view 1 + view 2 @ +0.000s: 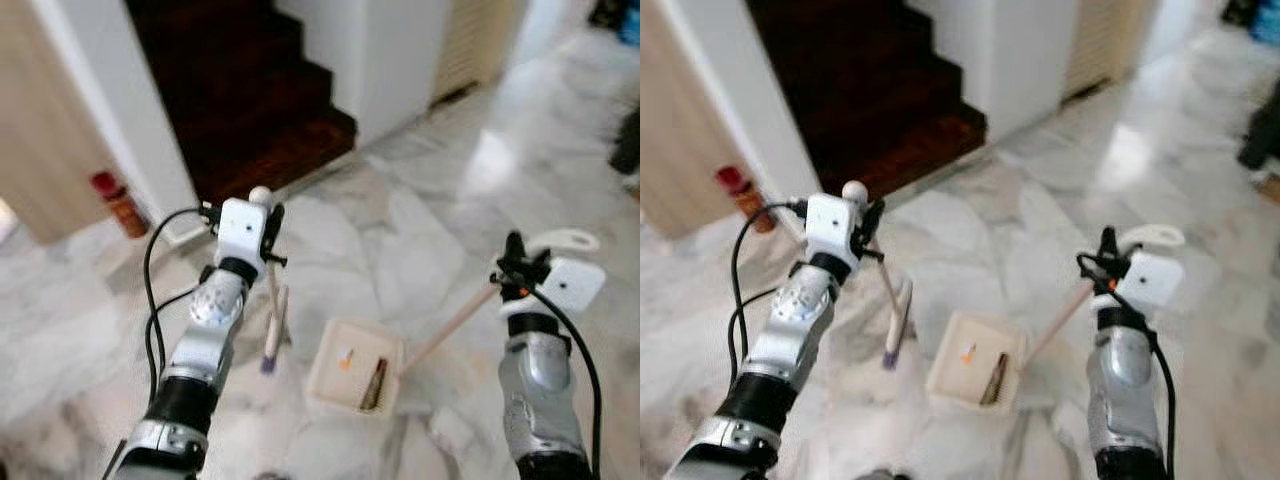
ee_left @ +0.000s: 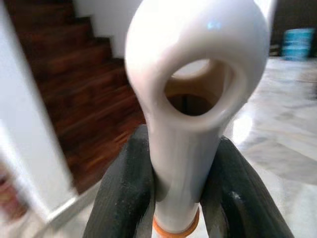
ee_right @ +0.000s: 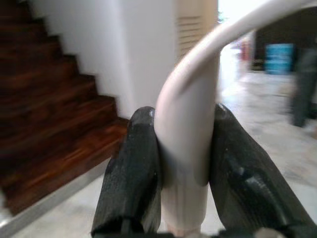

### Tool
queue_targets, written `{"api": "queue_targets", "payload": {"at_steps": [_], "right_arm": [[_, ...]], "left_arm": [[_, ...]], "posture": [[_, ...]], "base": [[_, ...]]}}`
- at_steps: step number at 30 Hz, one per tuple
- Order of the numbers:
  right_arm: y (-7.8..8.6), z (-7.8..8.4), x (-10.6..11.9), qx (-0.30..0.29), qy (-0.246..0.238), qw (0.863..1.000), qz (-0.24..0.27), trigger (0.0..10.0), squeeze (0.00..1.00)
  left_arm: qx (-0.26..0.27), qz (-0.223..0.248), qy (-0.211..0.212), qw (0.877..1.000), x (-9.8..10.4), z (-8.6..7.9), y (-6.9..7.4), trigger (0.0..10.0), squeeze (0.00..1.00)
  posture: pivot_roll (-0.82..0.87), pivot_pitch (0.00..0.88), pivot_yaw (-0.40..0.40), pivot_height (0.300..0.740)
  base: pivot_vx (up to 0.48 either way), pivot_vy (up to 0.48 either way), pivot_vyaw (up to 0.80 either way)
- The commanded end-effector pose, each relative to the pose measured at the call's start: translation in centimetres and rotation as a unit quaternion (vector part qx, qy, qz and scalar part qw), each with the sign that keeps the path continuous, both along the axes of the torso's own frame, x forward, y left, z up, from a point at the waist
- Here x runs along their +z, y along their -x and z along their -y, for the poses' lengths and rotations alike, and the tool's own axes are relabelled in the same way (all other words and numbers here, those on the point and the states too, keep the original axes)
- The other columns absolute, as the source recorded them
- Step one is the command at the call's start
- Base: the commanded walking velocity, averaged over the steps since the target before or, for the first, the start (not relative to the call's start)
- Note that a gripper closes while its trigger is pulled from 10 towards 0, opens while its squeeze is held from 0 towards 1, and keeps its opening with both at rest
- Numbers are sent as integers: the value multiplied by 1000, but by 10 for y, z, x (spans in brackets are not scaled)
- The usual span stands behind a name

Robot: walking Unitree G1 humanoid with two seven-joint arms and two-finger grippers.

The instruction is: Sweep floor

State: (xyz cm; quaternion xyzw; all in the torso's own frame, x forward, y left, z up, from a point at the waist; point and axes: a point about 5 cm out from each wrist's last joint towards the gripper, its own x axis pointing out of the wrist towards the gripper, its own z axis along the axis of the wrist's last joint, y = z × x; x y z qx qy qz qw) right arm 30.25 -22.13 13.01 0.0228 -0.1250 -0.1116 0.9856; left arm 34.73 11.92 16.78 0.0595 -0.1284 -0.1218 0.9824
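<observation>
My left gripper [image 1: 262,218] is shut on the white top of a broom handle [image 2: 190,74], which ends in a loop with a hole. The stick runs down to a small purplish broom head [image 1: 271,350] resting on the marble floor. My right gripper [image 1: 515,265] is shut on the curved white end [image 3: 190,109] of a long pale dustpan handle [image 1: 450,325]. That handle slants down to a cream dustpan [image 1: 330,385] lying on the floor between my arms. In the pan lie a small orange scrap [image 1: 346,356] and a brown piece [image 1: 376,384]. The broom head stands just left of the pan.
Dark wooden stairs [image 1: 240,90] rise ahead, with a white wall [image 1: 390,60] to their right. A red bottle-like object [image 1: 118,205] stands by the wooden panel [image 1: 40,130] at left. A dark blurred shape [image 1: 628,140] sits at the right edge. Marble floor [image 1: 430,200] stretches ahead and right.
</observation>
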Motion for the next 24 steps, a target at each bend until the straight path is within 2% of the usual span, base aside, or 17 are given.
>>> {"api": "queue_targets", "payload": {"at_steps": [1, 12, 24], "right_arm": [[-1, 0, 13, -2, -6, 999, 31, 10000, 0], [0, 0, 13, 1, -9, 1000, 26, 10000, 0], [1, 1, 14, -2, -20, 999, 33, 10000, 0]], "left_arm": [[0, 30, -6, 1000, 13, 1, 0, 10000, 0], [-2, 25, -5, 1000, 11, 1, 1, 10000, 0], [-2, 21, -4, 1000, 10, 3, 4, 10000, 0]], "posture": [[72, 98, -23, 740], [72, 123, -20, 740], [73, 138, -20, 740]], "base": [[0, 0, 800], [0, 0, 768], [0, 0, 0]]}}
